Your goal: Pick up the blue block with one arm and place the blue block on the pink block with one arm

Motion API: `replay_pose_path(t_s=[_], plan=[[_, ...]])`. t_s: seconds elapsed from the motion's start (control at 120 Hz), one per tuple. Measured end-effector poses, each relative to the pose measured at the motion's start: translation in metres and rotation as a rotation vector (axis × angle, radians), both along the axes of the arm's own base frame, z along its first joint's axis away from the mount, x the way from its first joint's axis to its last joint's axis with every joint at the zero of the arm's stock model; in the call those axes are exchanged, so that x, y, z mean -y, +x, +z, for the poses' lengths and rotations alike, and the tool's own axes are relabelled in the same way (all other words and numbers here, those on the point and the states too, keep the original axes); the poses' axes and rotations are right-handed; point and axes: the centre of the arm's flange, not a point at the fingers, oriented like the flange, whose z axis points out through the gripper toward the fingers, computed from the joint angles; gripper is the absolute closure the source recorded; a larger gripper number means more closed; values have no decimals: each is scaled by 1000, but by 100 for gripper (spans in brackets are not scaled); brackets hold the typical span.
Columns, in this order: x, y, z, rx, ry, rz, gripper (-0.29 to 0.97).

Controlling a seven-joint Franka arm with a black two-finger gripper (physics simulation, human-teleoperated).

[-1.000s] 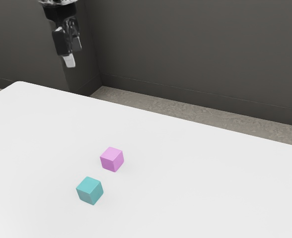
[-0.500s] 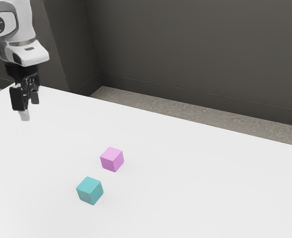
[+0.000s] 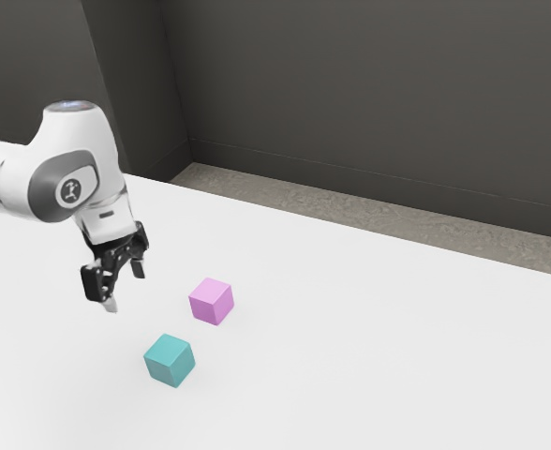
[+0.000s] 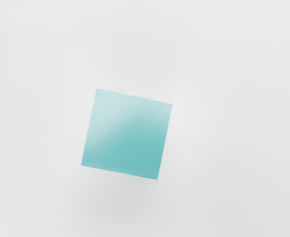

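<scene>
Black two-finger gripper (image 3: 122,285) is held open, empty, over the teal-blue cube (image 3: 170,360) well inside the white table's (image 3: 397,328) edges — if lowered askew, a corner could be clipped.

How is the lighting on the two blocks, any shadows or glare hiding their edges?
Exterior view: soft, even light; the blue block and pink block cast only faint shadows on the table, edges crisp. Wrist view: the blue block's top has a paler sheen toward one corner, a faint shadow beside it, outline clear, no glare.
</scene>
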Motion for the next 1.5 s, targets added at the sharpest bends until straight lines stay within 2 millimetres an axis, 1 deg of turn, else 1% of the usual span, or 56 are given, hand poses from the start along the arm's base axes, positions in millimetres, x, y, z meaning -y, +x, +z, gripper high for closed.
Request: replay_pose_path(t_s=[0.05, 0.133, 0.192, 0.25, 0.308, 0.433, 0.492, 0.567, 0.642, 0.767, 0.958, 1.175, 1.375, 1.433, 1.5], plan=[[6, 4, -4, 23, -3, -32, 0], [18, 15, -25, 29, -30, -70, 0], [32, 19, -31, 44, -40, -109, 0], [37, 21, -39, 47, -46, -129, 0], [38, 20, -47, 45, -51, -138, 0], [38, 24, -80, 7, -66, -153, 0], [37, 19, -91, -4, -67, -157, 0], [40, 7, -101, -5, -63, -167, 0], [42, 2, -108, 1, -61, -176, 0], [42, 3, -119, 10, -61, -178, 0], [39, 9, -145, 9, -66, -178, 0], [36, 12, -160, 16, -67, -177, 0], [34, 12, -165, 20, -67, -176, 0], [34, 12, -165, 22, -66, -176, 5], [34, 12, -166, 22, -66, -177, 17]])
